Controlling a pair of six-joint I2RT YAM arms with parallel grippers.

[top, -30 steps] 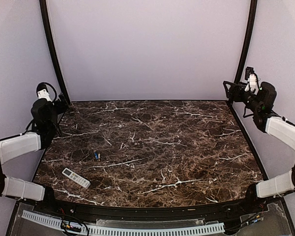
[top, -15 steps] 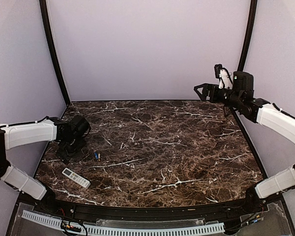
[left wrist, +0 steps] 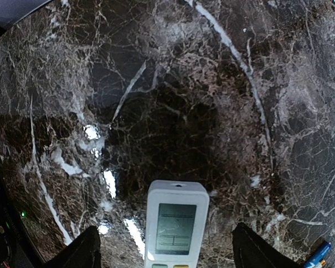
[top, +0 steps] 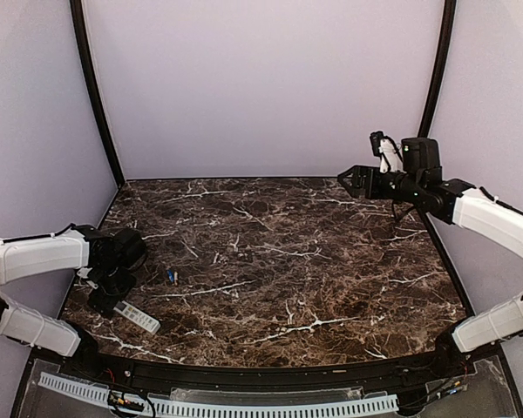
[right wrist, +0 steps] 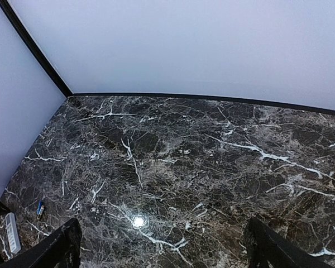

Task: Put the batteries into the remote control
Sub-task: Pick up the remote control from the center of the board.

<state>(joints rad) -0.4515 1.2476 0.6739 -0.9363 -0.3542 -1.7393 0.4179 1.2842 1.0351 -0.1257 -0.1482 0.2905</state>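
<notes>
Jaws of the left gripper point(top: 103, 300) stand wide apart, one finger on either side of the remote control point(left wrist: 176, 230). They touch neither of its edges, and nothing is held. In the left wrist view the remote's display end lies between the fingers, face up, so the battery recess on its back is judged to be underneath.

Jaws of the right gripper point(top: 347, 180) are likewise spread and empty. This gripper is raised above the far right of the marble table point(top: 288, 261), well apart from every task object.

The remote lies slanted at the near left of the table; in the top view its far-left end is hidden under the left gripper. The batteries point(top: 171, 276), small, one blue and one orange-tan, rest on the table a little beyond the remote and to its right, apart from it and from both grippers. The top view shows that there are two.

Hazards, as judged:
- **End grip:** a grip taken only at the remote's end may let the long body swing or slip out when lifted.
- **Uneven closure:** if one finger lands first, it may push the remote across the polished stone.
- **Low descent:** coming down too far would press the fingertips against the table.
- **Stray batteries:** a sideways sweep of the remote could knock the batteries, and being cylinders they would roll away.
</notes>
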